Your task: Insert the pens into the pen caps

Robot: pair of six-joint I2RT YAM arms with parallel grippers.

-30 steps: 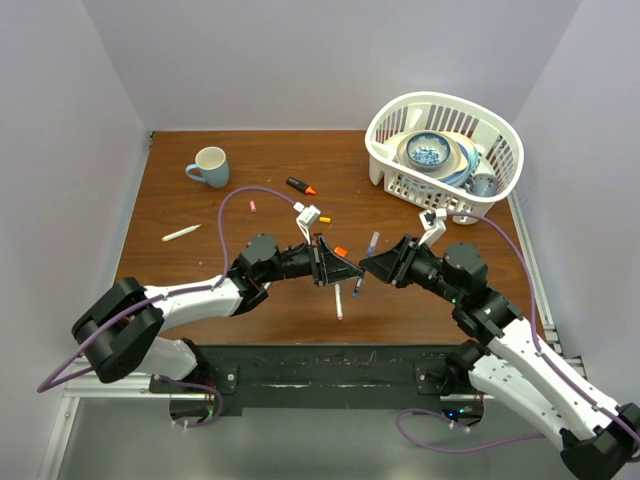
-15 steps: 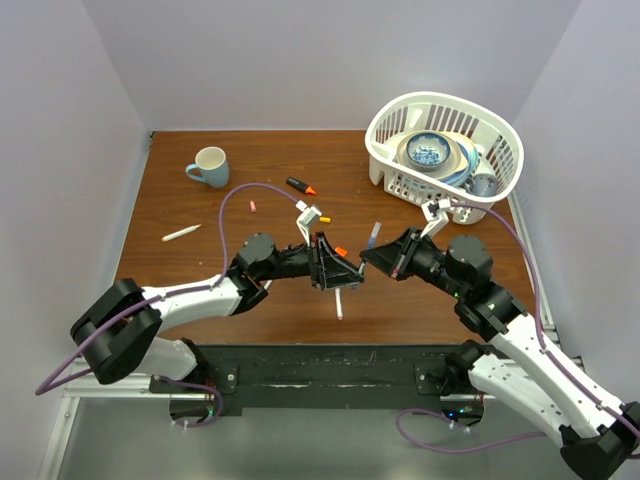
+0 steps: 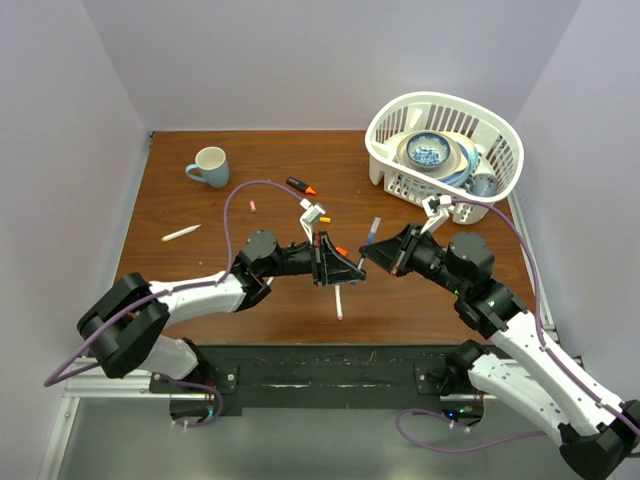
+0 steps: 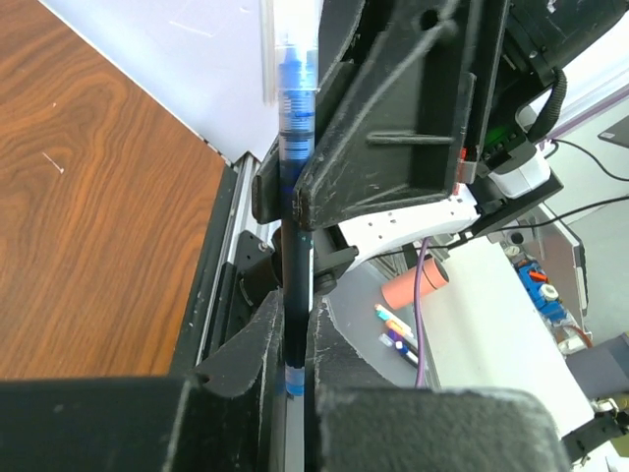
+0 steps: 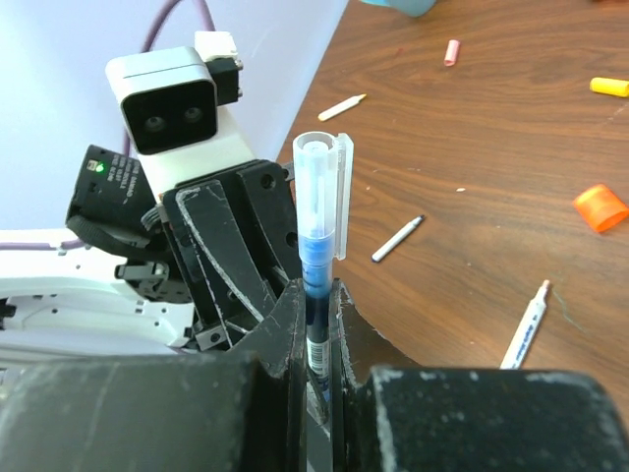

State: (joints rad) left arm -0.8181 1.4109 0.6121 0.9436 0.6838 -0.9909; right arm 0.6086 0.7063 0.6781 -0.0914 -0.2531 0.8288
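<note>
A dark blue pen [image 5: 316, 236] with a clear clipped cap on its end is pinched between both grippers above the middle of the table. My right gripper [image 5: 316, 295] is shut on its barrel just below the cap. My left gripper [image 4: 295, 315] is shut on the same pen [image 4: 293, 246] lower down. From above, the left gripper [image 3: 345, 268] and right gripper [image 3: 368, 258] meet tip to tip, and the pen [image 3: 374, 230] sticks out beside them. On the table lie a white pen [image 3: 340, 300], an orange cap [image 3: 342, 250], a yellow cap [image 3: 325, 218] and a pink cap [image 3: 253, 206].
A white basket [image 3: 390, 125] with dishes stands at the far right. A blue mug [image 3: 209, 166] sits at the far left. A black and orange marker [image 3: 300, 186] and another white pen [image 3: 181, 232] lie on the wood. Purple cables arc over both arms.
The right gripper closed on the pen. The left gripper opened for a moment and shut again on the barrel. The right gripper rose slightly, while the left gripper stayed almost in place.
</note>
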